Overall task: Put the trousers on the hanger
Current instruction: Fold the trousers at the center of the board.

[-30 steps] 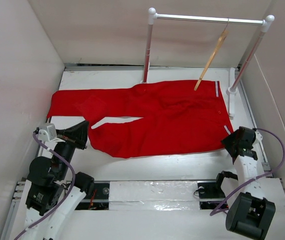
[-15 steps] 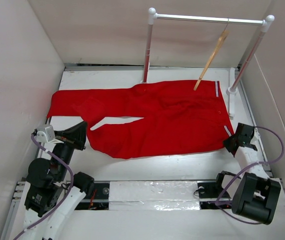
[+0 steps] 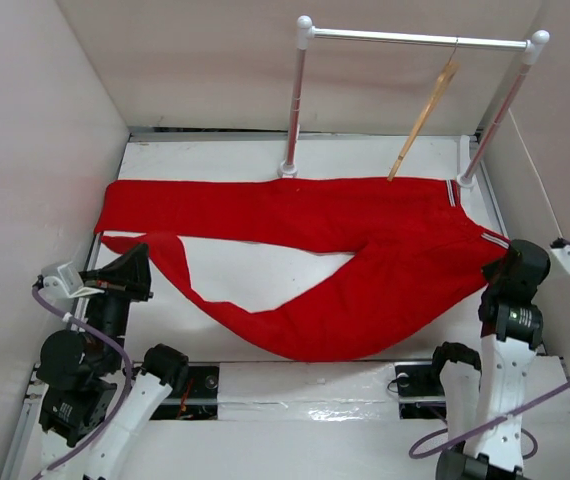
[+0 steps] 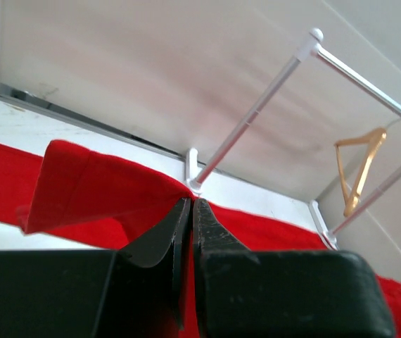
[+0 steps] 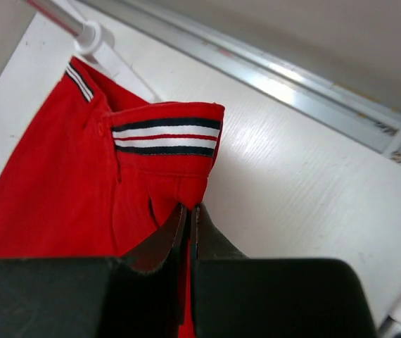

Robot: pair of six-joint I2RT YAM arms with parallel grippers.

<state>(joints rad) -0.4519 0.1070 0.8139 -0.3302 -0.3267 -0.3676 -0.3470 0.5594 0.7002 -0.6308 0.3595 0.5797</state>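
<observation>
Bright, even, diffuse light in all three views.
In the top view we find only faint soft shadows beside the trousers (image 3: 295, 215) and glare on the glossy strip (image 3: 295, 395) at the near edge of the tabletop (image 3: 255, 275). In the wrist views the left hand (image 4: 190, 211) and the right hand (image 5: 188, 211) fill the lower frame as dark, soft-edged shapes; the back wall (image 4: 151, 77) looks smeared in the left view, and the metal channel (image 5: 292, 81) glints in the right.
</observation>
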